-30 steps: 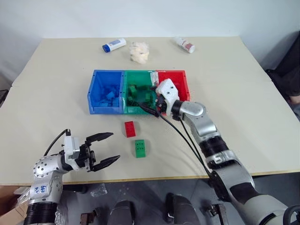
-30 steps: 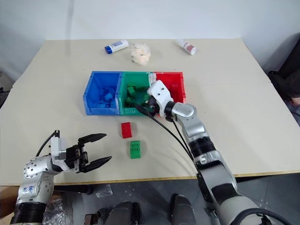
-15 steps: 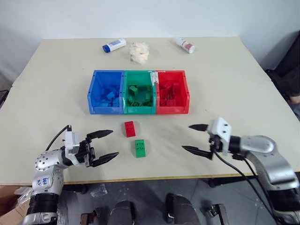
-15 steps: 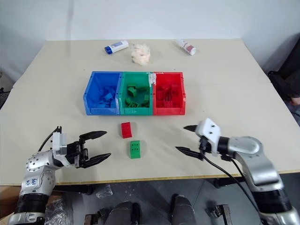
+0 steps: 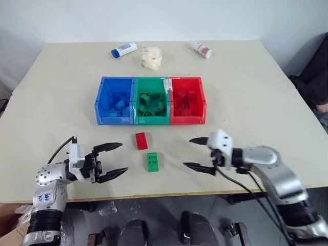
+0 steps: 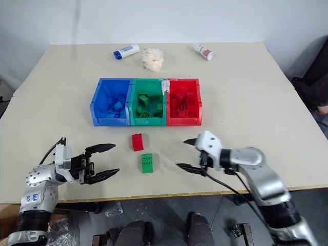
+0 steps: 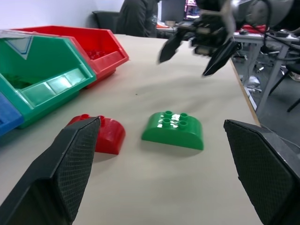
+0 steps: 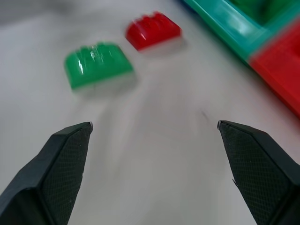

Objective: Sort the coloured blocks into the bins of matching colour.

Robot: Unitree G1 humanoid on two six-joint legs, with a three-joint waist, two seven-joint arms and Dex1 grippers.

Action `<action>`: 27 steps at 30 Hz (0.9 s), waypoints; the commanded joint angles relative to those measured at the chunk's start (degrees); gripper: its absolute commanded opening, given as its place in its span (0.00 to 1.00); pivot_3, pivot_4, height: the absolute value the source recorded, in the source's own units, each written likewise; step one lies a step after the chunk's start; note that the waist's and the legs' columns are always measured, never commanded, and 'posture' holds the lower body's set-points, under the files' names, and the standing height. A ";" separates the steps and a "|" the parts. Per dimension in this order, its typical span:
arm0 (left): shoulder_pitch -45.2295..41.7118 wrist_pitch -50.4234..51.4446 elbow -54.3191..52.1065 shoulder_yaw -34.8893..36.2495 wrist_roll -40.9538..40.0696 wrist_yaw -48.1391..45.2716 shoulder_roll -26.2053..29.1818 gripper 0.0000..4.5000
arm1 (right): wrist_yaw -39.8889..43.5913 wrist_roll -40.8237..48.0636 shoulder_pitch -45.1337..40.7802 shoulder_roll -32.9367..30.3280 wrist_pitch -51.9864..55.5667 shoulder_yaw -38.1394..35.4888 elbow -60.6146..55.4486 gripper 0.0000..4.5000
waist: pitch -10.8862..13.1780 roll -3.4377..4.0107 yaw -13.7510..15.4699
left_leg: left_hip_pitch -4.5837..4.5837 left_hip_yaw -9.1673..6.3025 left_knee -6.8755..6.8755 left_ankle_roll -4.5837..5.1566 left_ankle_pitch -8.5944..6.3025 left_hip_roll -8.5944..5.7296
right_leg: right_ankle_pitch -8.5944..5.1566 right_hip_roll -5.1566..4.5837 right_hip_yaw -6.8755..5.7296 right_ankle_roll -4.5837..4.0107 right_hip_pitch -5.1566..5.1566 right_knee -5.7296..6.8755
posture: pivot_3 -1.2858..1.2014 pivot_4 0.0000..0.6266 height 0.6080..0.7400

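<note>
Now both grippers agape, empty

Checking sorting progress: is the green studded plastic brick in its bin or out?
Out. The green studded plastic brick lies on the table, before the green plastic bin.

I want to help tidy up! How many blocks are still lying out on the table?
2. A red block lies in front of the green bin, and a green block sits just nearer the table's front edge. More blocks are already inside the bins.
</note>
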 commanded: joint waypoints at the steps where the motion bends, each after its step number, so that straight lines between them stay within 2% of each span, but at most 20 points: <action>1: 2.95 0.14 -3.23 2.03 -1.94 -0.67 1.36 1.00 | 0.12 -1.53 -3.88 4.12 -1.05 4.80 2.54 0.99 | 0.00 0.00 0.00 | -0.01 0.00 0.00 0.00 0.00 0.00 | 0.00 0.00 -0.01 0.00 0.00 0.00 | 0.52 0.24 1.00; 8: 8.47 0.52 -8.03 4.12 -2.95 0.87 1.89 1.00 | 1.19 -5.29 -9.09 12.45 -5.29 12.14 12.68 0.99 | 0.00 0.00 0.02 | -0.03 -0.02 0.10 0.04 -0.05 0.00 | 0.00 -0.01 0.00 0.00 0.00 0.07 | 0.52 0.24 1.00; 13: 12.36 0.68 -11.36 5.10 -3.67 1.81 1.83 1.00 | 1.98 -7.81 -10.82 14.65 -8.67 14.18 18.19 0.99 | 0.00 0.00 -0.06 | -0.03 0.00 0.11 0.03 -0.06 0.01 | 0.00 -0.01 0.01 -0.01 -0.03 0.14 | 0.52 0.24 1.00; 18: 14.19 0.84 -12.38 6.21 -4.23 2.04 2.44 1.00 | 3.34 -7.28 -10.87 15.10 -9.33 13.93 19.11 0.77 | 0.00 0.00 -0.03 | -0.01 0.00 0.12 0.01 -0.07 0.03 | -0.02 0.00 0.01 -0.04 -0.03 0.18 | 0.52 0.24 1.00; 23: 14.38 0.95 -12.55 6.54 -4.06 2.53 2.54 1.00 | 3.22 -7.03 -10.73 15.32 -9.74 12.95 18.25 0.77 | 0.00 0.00 -0.05 | -0.01 0.00 0.13 0.00 -0.08 0.04 | -0.02 0.00 0.01 -0.04 -0.04 0.19 | 0.52 0.24 1.00; 27: 13.53 1.14 -12.24 6.12 -3.74 3.03 2.46 1.00 | 0.24 -2.73 -13.69 17.07 -6.56 7.11 14.08 0.77 | 0.00 0.00 -0.04 | -0.03 0.01 0.13 0.00 -0.08 0.03 | -0.02 0.00 0.01 -0.04 -0.07 0.20 | 0.52 0.24 1.00</action>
